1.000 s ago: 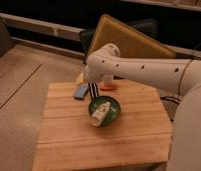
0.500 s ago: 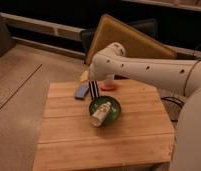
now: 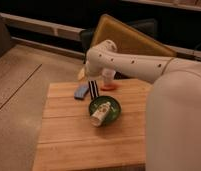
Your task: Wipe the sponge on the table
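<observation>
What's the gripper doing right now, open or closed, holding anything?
Gripper: open, well above the table, just right of the sponge, holding nothing.

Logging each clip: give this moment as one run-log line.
gripper: open, well above table | sponge: flat on table, not held | stage: sponge not yet grasped

I work from a single view. It sits high above the near edge of the table (image 3: 69, 145) and slants down and forward, holding the tabletop in the lower middle of my frame at middling range. The arm (image 3: 139, 65) enters from the right, so close to the lens that its shell hides the table's right side. The gripper (image 3: 93, 90) hangs left of centre over the far part, just beside the sponge (image 3: 81, 92). Beyond lie the floor (image 3: 19, 75) and a yellow panel (image 3: 124, 35).
</observation>
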